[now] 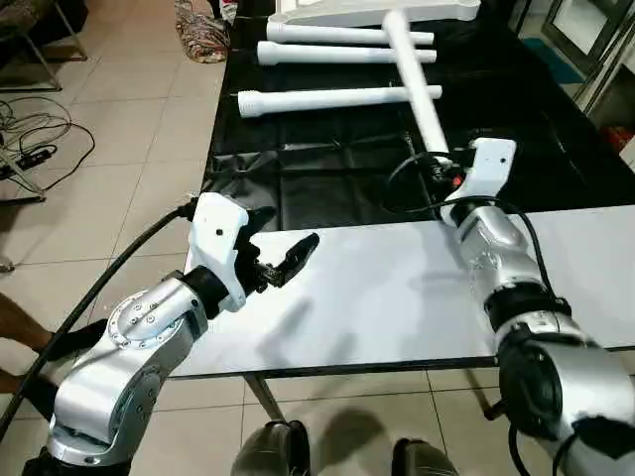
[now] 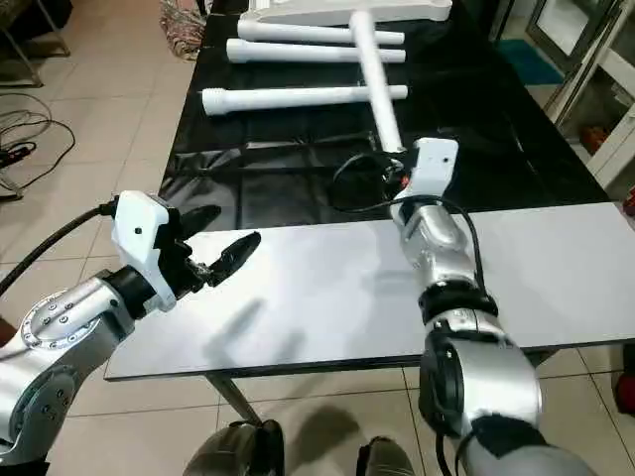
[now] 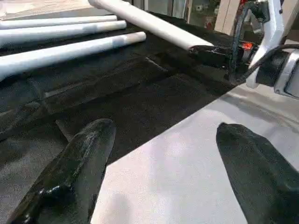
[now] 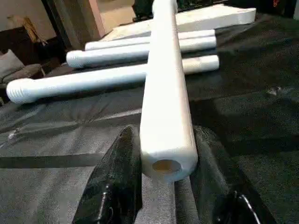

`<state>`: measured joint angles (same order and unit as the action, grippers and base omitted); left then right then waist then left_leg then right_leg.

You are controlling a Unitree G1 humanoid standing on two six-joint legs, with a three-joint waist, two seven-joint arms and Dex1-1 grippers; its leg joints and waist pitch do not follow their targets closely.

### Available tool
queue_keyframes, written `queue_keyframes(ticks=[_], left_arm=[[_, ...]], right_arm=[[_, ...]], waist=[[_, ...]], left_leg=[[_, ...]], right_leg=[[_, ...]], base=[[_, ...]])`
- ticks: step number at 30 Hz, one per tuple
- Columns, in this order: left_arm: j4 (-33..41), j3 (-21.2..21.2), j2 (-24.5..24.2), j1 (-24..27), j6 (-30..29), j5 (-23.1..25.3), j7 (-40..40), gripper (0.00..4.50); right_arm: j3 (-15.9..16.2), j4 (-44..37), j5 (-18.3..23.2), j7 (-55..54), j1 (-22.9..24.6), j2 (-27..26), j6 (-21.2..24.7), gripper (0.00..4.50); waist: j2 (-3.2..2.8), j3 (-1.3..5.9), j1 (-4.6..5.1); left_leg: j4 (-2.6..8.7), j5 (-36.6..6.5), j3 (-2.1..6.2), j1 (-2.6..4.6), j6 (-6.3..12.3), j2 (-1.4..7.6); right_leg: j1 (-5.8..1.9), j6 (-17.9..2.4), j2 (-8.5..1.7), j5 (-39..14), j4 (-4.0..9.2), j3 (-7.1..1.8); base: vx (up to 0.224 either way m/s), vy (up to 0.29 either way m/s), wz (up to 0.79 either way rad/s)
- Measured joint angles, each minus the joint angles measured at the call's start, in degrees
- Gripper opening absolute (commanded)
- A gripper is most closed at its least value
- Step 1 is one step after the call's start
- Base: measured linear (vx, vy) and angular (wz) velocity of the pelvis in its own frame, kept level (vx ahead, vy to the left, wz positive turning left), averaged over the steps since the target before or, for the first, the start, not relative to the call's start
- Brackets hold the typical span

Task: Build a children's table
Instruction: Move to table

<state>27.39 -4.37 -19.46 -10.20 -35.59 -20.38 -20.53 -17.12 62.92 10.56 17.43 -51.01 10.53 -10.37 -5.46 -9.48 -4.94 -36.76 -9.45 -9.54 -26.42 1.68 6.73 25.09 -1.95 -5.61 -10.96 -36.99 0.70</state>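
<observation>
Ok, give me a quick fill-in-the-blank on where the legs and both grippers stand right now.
1. The right gripper is shut on one ____ of the held leg.
2. The left gripper is ____ and holds nothing.
3. ____ other legs lie side by side on the black cloth.
4. The held leg lies across the other legs, pointing toward the table top at the cloth's ____ end.

Missing words: end; open; Three; far

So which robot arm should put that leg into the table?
Probably the right. The right gripper is shut on one leg; the left gripper hangs open, empty, over the white board.
</observation>
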Motion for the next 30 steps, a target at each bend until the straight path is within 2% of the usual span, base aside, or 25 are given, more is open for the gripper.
queue_keyframes(ticks=[8, 15, 21, 30], left_arm=[[0.0, -0.01, 0.64, 0.37, 0.43, -0.26, -0.43, 3.96], [0.0, -0.08, 0.62, 0.36, 0.58, -0.7, -1.35, 3.96], [0.0, -0.08, 1.05, 0.16, 0.67, -1.63, -2.42, 3.96], [0.63, -0.57, 0.96, 0.52, 0.54, -2.55, -3.69, 3.96]], right_arm=[[-1.68, -2.27, 3.46, 7.37, 2.01, 3.03, 4.53, 1.18], [-0.5, -7.08, 5.18, 15.66, 4.02, 5.3, 8.44, 1.18], [-0.47, -9.62, 7.88, 23.03, 5.77, 6.48, 14.97, 1.17], [1.97, -9.92, 8.05, 35.53, 6.47, 12.74, 21.73, 1.17]], waist=[[0.03, 0.01, -0.04], [0.25, 0.13, -0.05], [0.26, 0.13, -0.16], [0.41, 0.13, -0.1]], left_leg=[[0.0, 0.03, -0.05, 0.02, 0.05, 0.0], [0.0, 0.05, -0.08, 0.13, 0.08, 0.04], [0.0, 0.12, -0.14, 0.14, 0.2, 0.04], [0.0, 0.29, -0.39, 0.27, 0.46, 0.04]], right_leg=[[0.0, 0.0, -0.04, 0.01, 0.0, 0.01], [-0.08, 0.0, -0.05, 0.01, -0.01, 0.03], [-0.1, -0.14, -0.07, 0.09, 0.01, 0.03], [-0.13, -0.14, -0.35, 0.09, 0.03, 0.12]], base=[[0.0, 0.0, 0.0], [0.0, 0.0, 0.0], [0.0, 0.0, 0.0], [0.0, 0.0, 0.0]])
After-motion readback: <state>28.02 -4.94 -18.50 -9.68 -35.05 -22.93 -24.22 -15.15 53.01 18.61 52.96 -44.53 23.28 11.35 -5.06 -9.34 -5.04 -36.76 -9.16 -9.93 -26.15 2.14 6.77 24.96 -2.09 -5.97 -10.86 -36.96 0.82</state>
